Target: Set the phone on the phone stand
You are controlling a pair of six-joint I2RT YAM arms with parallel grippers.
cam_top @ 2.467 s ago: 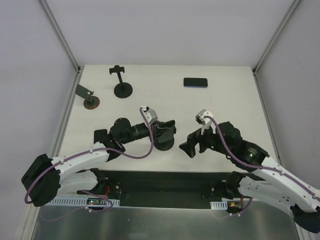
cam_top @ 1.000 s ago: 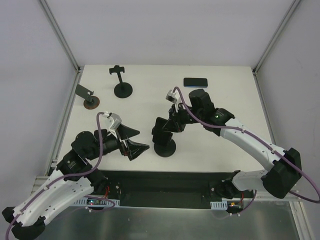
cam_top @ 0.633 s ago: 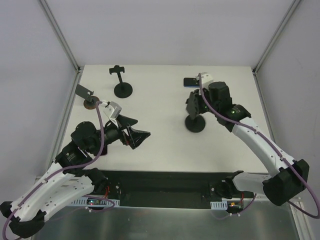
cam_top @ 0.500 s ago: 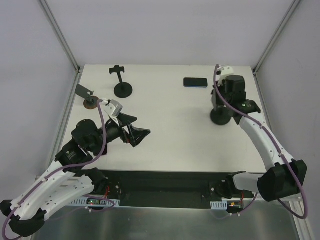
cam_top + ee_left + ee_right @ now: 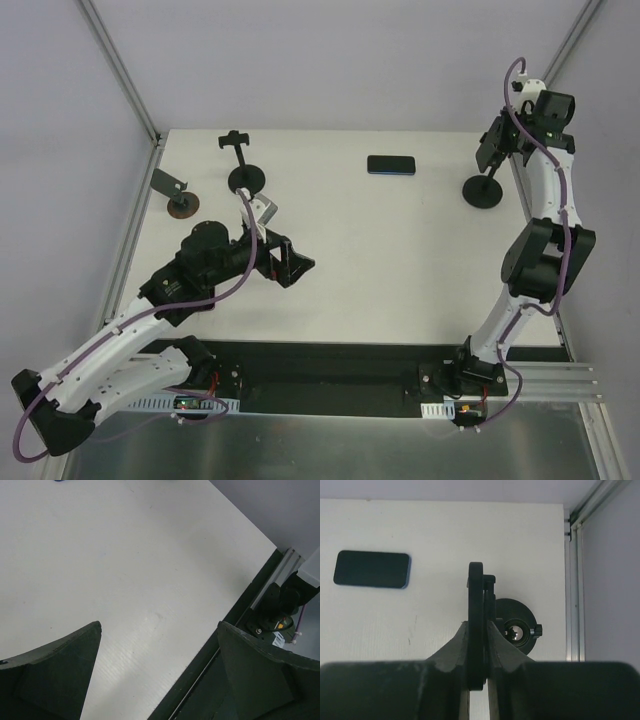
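The white surface (image 5: 330, 240) filled my overhead view, with both arms reaching out across it. The right arm (image 5: 545, 250) stretched up along the right edge to the far right corner, and the left arm (image 5: 130, 330) lay bent over the near left part. The right end effector (image 5: 495, 152) was clamped on the flat upper plate of the phone stand (image 5: 482, 192), its two fingers pinched against either face of the plate in the right wrist view. The stand's round black base sat close to the surface's right edge, though I could not tell whether it rested there or hung just above. The left end effector (image 5: 297, 264) hovered over bare surface left of centre, its fingers spread wide with nothing between them. A second black stand (image 5: 246, 180) with a round base stood at the far left, and a small stand (image 5: 180, 203) with a tilted grey plate stood just beside it, nearer the left edge. The phone (image 5: 391, 165) lay flat and dark-faced on the far part of the surface, left of the held stand and apart from it.
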